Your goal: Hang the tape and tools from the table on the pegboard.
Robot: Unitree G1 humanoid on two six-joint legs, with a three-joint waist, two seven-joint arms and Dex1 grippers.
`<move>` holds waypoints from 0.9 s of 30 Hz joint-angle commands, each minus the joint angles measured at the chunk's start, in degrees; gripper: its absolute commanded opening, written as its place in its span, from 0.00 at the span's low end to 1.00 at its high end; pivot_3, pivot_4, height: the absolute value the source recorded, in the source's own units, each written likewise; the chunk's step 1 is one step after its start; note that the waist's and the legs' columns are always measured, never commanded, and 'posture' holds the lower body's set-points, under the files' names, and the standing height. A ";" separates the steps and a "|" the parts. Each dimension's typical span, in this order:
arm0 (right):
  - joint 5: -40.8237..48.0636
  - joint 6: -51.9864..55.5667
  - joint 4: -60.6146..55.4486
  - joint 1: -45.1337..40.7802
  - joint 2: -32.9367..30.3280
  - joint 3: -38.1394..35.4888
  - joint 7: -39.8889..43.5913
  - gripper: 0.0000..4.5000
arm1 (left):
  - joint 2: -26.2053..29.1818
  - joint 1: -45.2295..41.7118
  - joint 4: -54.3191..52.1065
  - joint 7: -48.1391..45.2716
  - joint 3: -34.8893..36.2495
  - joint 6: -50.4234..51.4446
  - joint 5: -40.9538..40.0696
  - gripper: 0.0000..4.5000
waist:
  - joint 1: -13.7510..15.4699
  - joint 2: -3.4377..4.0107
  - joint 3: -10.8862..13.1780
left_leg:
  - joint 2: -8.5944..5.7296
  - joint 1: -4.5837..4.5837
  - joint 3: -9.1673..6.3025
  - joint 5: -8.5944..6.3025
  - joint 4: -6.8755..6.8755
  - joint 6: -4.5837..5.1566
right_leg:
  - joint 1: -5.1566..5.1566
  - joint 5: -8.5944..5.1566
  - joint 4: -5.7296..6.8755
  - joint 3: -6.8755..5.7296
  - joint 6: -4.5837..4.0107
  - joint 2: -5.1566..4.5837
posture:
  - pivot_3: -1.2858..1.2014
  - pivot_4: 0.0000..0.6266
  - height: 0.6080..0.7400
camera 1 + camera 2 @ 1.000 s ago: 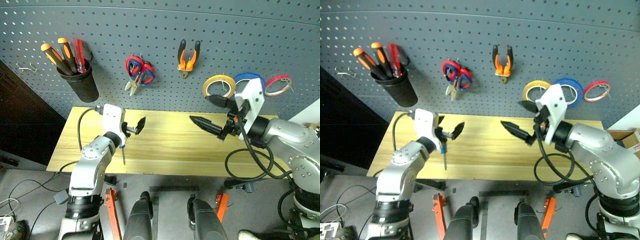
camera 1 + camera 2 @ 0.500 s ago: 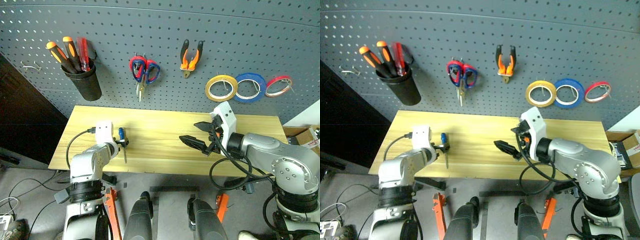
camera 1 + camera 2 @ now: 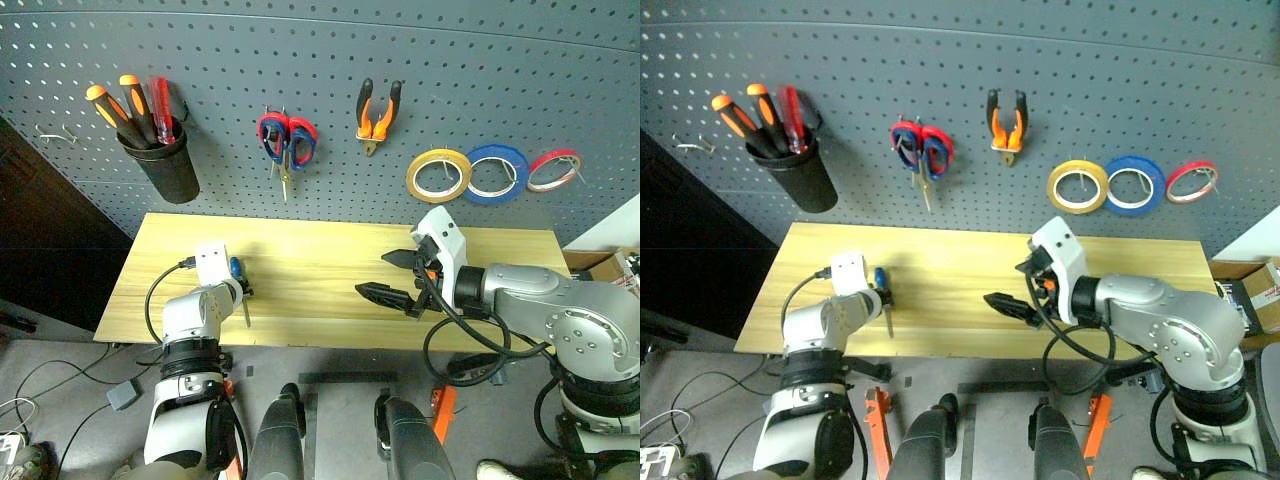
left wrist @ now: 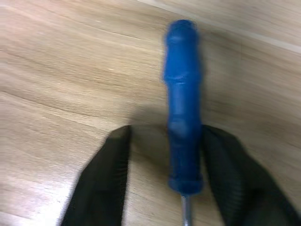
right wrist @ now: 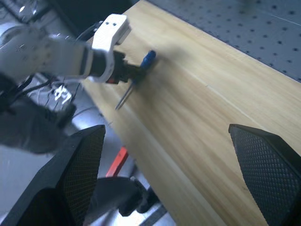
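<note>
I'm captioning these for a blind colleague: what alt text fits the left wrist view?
A blue-handled screwdriver lies on the pale wooden table between the left end effector's two black fingers, its metal shaft pointing toward the camera.

So the pegboard (image 3: 330,60) is dark grey with a neat grid of little pale holes, and the table (image 3: 320,270) is pale yellow wood with visible grain. The screwdriver (image 4: 183,117) on it has a bright blue handle. Hanging up: scissors (image 3: 286,140) with one red and one blue loop, pliers (image 3: 378,112) in orange and black, then a yellow tape (image 3: 438,174), a blue tape ring (image 3: 497,173) and a thin red tape ring (image 3: 556,170). The black cup (image 3: 165,165) has two orange-handled drivers and a red one.
</note>
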 commanded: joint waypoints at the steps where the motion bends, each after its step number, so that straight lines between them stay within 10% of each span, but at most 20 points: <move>1: -3.29 -10.29 -3.63 -1.25 -2.44 0.70 6.36 1.00 | 1.87 3.58 -5.90 -3.14 -0.96 -1.15 -0.62 0.17 | -0.05 0.00 0.00 | 0.00 -0.01 0.01 0.00 0.00 0.00 | -0.01 0.00 -0.02 0.00 0.00 0.00 | 0.47 0.50 1.00; 14: -4.52 -21.50 -3.58 -3.23 -3.76 -0.56 13.46 1.00 | 11.64 21.59 -46.19 -15.04 -9.78 -18.14 2.41 0.12 | 0.53 -0.01 0.00 | 0.01 -0.05 0.06 -0.28 -0.13 -0.42 | -0.10 -0.07 -0.13 -0.05 -0.32 -0.12 | 0.49 0.47 1.00; 27: -14.08 -29.99 5.93 -7.13 -5.66 1.06 16.95 1.00 | 13.38 -13.50 -31.14 -10.46 -4.68 -30.33 3.07 0.12 | 0.81 -0.01 0.00 | -0.02 -0.08 0.11 -0.09 -0.06 -0.03 | -0.07 0.14 -0.08 -0.02 0.21 -0.04 | 0.50 0.44 1.00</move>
